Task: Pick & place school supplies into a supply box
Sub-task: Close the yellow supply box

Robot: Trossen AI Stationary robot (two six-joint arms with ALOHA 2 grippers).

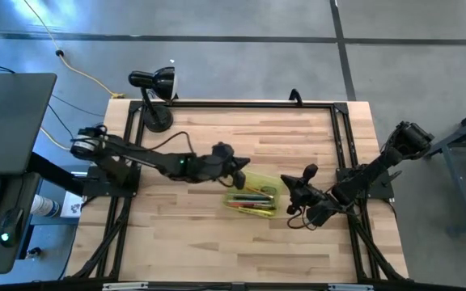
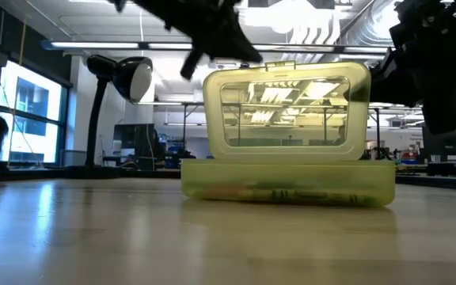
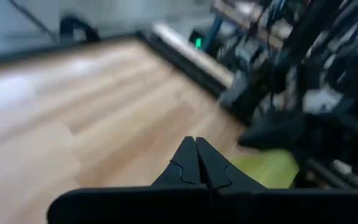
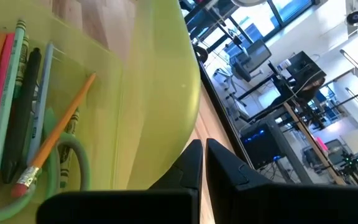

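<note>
Supply box (image 1: 253, 198) sits mid-tabletop (image 1: 217, 242), lid raised, pencils (image 4: 17, 112) inside. Left pincer (image 1: 239, 166) hovers at its far-left edge, fingers together. Right pincer (image 1: 291, 187), fingers together, hovers just right.

One translucent yellow-green supply box (image 1: 253, 197) sits on one wooden table (image 1: 217, 242) with one black desk lamp (image 1: 154, 89) at eleven o'clock, holding at least five pens and pencils (image 4: 17, 106) (one scissor handle (image 4: 73, 158) visible).
</note>
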